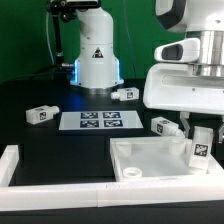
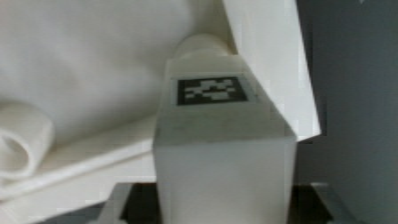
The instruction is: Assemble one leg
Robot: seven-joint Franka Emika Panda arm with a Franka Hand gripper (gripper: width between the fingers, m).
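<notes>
My gripper [image 1: 201, 130] is shut on a leg [image 1: 200, 148], a stubby white peg with a black-and-white tag. It holds the leg upright over the corner of the white rimmed tabletop [image 1: 150, 160] nearest the exterior view's right. In the wrist view the leg [image 2: 222, 120] fills the middle with its tag facing the camera. The dark finger pads [image 2: 139, 205] press its sides, and the tabletop rim [image 2: 267, 50] lies just past its tip. The tip itself is in view. Three more legs lie loose on the table: one [image 1: 40, 115], another [image 1: 125, 94] and a third [image 1: 165, 126].
The marker board [image 1: 92, 121] lies flat in the middle of the black table. A white rail [image 1: 12, 165] runs along the front and the exterior view's left edge. The robot base [image 1: 97, 60] stands at the back.
</notes>
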